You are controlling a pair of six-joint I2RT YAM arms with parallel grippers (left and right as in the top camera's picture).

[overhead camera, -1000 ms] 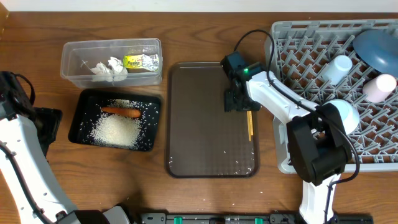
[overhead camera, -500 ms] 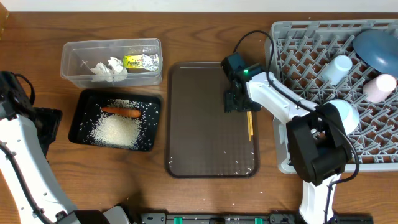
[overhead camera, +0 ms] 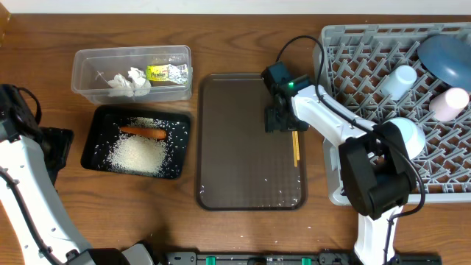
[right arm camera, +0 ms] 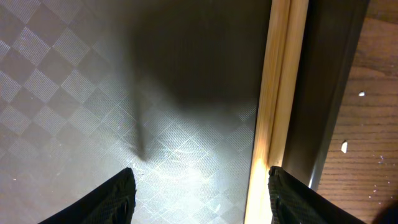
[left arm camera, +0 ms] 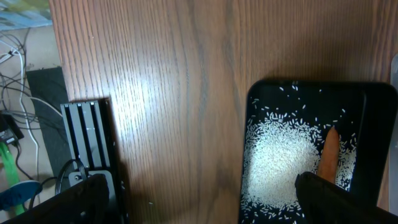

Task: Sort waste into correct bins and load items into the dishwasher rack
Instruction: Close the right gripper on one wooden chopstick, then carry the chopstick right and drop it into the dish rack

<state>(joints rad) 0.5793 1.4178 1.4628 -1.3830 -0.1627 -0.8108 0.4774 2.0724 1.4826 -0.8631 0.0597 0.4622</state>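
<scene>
Two thin wooden chopsticks (overhead camera: 296, 149) lie side by side along the right rim of the brown serving tray (overhead camera: 235, 162). My right gripper (overhead camera: 282, 125) hangs low over their far end, open. In the right wrist view the chopsticks (right arm camera: 277, 93) run between the jaws, close beside the right finger (right arm camera: 305, 196). The grey dishwasher rack (overhead camera: 346, 184) holds the blue dish (overhead camera: 449, 55), a light-blue cup (overhead camera: 401, 81), a white-pinkish cup (overhead camera: 450, 103) and a light-blue bowl (overhead camera: 408, 136). My left gripper (left arm camera: 208, 205) is open and empty over bare wood, left of the black tray (left arm camera: 372, 106).
Rice (overhead camera: 138, 154) and a carrot (overhead camera: 143, 133) lie in the black tray (overhead camera: 99, 118). The clear box (overhead camera: 88, 62) holds a tissue (overhead camera: 129, 79) and a wrapper (overhead camera: 166, 73). A few rice grains dot the brown tray and the table by its right rim.
</scene>
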